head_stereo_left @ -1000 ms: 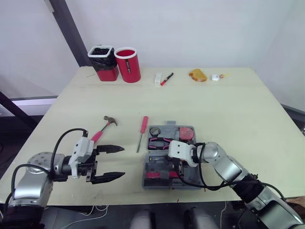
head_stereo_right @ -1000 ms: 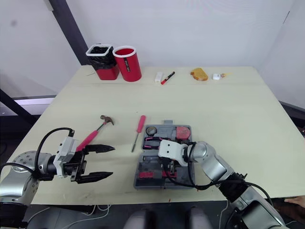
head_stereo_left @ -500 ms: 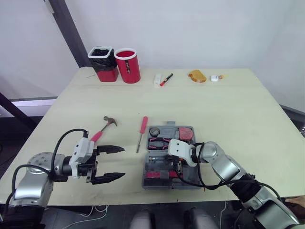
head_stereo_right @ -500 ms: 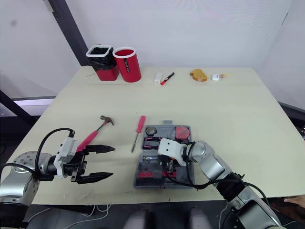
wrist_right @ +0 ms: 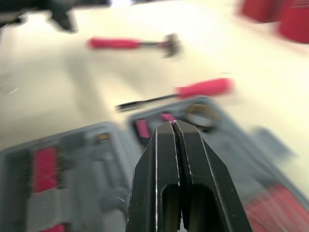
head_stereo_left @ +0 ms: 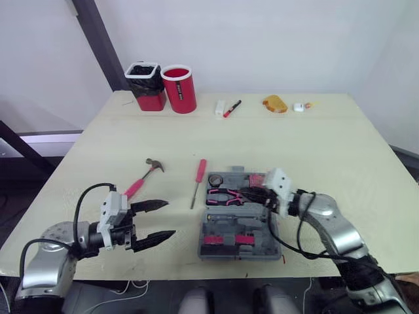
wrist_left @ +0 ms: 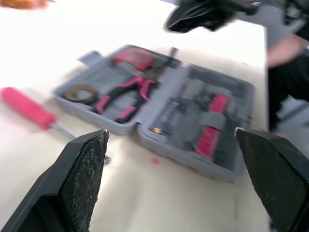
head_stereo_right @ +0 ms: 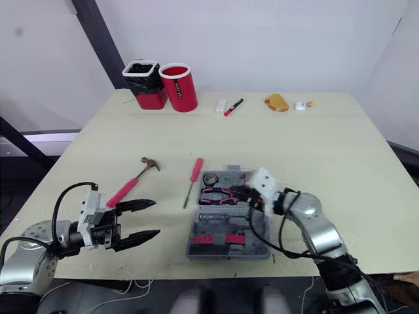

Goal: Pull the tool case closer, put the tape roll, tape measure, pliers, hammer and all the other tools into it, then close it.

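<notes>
The grey tool case (head_stereo_left: 273,243) lies open near the table's front edge. A tape roll (head_stereo_left: 216,179), pink-handled pliers (head_stereo_left: 224,195) and a red tape measure (wrist_left: 133,57) sit in its far half. My right gripper (head_stereo_left: 247,194) hovers just above the pliers, pointing left, its fingers (wrist_right: 166,145) shut with nothing between them. A pink-handled hammer (head_stereo_left: 143,178) and a pink screwdriver (head_stereo_left: 198,180) lie on the table left of the case. My left gripper (head_stereo_left: 156,219) is open near the front edge, between the hammer and the case.
A red cup (head_stereo_left: 179,88) and a black-lined bin (head_stereo_left: 145,85) stand at the back left. A white box (head_stereo_left: 220,107), a marker (head_stereo_left: 230,108), an orange object (head_stereo_left: 273,104) and a small white item (head_stereo_left: 298,106) lie along the back edge.
My right gripper has swung from the case's near half up over the pliers in the far half, the wrist now to the right. The left gripper holds its place.
</notes>
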Tool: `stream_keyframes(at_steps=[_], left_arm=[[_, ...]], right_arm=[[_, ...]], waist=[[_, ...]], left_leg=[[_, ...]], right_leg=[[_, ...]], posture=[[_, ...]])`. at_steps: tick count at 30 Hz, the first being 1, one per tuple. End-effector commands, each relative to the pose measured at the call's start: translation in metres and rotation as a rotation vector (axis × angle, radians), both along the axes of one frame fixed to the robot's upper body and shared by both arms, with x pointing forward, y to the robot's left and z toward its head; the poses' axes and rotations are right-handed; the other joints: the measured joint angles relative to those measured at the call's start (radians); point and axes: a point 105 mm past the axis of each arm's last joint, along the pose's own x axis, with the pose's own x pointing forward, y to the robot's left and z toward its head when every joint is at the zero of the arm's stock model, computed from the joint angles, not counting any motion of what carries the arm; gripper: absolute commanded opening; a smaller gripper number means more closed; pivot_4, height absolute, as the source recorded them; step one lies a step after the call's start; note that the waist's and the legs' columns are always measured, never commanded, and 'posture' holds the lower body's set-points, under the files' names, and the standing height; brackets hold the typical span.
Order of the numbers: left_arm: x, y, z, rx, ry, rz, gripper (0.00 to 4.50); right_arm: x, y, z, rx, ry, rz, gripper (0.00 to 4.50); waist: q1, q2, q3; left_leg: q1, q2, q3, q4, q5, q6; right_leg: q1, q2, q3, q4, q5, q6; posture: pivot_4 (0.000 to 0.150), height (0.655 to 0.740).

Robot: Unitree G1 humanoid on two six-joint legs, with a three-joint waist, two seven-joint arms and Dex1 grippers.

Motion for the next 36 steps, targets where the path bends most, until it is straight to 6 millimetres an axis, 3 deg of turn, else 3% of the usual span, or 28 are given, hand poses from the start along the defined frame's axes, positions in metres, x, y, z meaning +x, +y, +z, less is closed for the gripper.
stream_keyframes(at_steps=[1,5,12,16,22,23,30,36], left_arm=[[0.003,0.006,0.006,-0.005,-0.048,0.094,4.5],[0.003,0.019,-0.006,0.004,-0.055,0.241,4.5],[-0.012,0.042,-0.025,-0.003,-0.014,0.414,4.5],[-0.021,0.052,-0.033,-0.002,0.004,0.489,4.5],[-0.035,0.071,-0.04,-0.019,0.029,0.603,4.5],[-0.037,0.074,-0.041,-0.011,0.034,0.611,4.5],[-0.044,0.082,-0.043,-0.002,0.05,0.638,4.5],[-0.039,0.08,-0.04,-0.004,0.038,0.636,4.5]], right_arm=[[-0.001,-0.033,0.016,0.053,-0.052,-0.113,0.03],[-0.011,-0.083,0.006,0.09,-0.011,-0.266,0.03],[-0.036,-0.149,-0.027,0.061,0.052,-0.491,0.03],[-0.053,-0.173,-0.038,0.077,0.068,-0.561,0.97],[-0.083,-0.196,-0.054,0.078,0.128,-0.618,4.13],[-0.086,-0.198,-0.056,0.081,0.136,-0.624,4.45],[-0.104,-0.215,-0.069,0.061,0.185,-0.666,4.45],[-0.102,-0.204,-0.067,0.087,0.199,-0.587,4.45]], waist=[[-0.004,0.0,0.0],[-0.004,0.0,0.0],[-0.003,0.0,0.0],[-0.004,0.0,0.0],[-0.004,0.0,0.0],[-0.004,0.0,0.0],[-0.004,0.0,0.0],[-0.004,0.0,0.0]], left_leg=[[0.0,0.0,0.0,0.0,0.0,0.0],[0.001,0.0,0.0,0.0,0.0,0.0],[0.003,0.0,0.0,-0.001,0.0,0.0],[0.003,0.0,0.001,0.0,0.0,0.0],[0.005,0.0,0.001,-0.001,0.0,0.0],[0.005,0.0,0.001,-0.001,0.0,0.0],[0.006,0.0,0.002,-0.001,0.0,0.0],[0.006,0.0,0.002,-0.001,0.0,0.0]], right_leg=[[0.0,0.0,0.0,0.0,0.0,0.0],[0.0,0.001,0.0,0.0,0.0,0.0],[0.002,0.001,0.001,0.0,0.0,0.0],[0.002,0.0,0.002,-0.001,0.0,0.0],[0.003,0.0,0.002,-0.001,0.0,0.0],[0.003,0.0,0.002,-0.001,-0.002,-0.002],[0.004,0.0,0.003,-0.001,-0.003,-0.003],[0.004,0.0,0.003,-0.001,-0.003,-0.003]], posture=[[0.15,0.74],[0.15,0.74],[0.15,0.74],[0.15,0.74],[0.15,0.74],[0.15,0.74],[0.15,0.74],[0.15,0.74]])
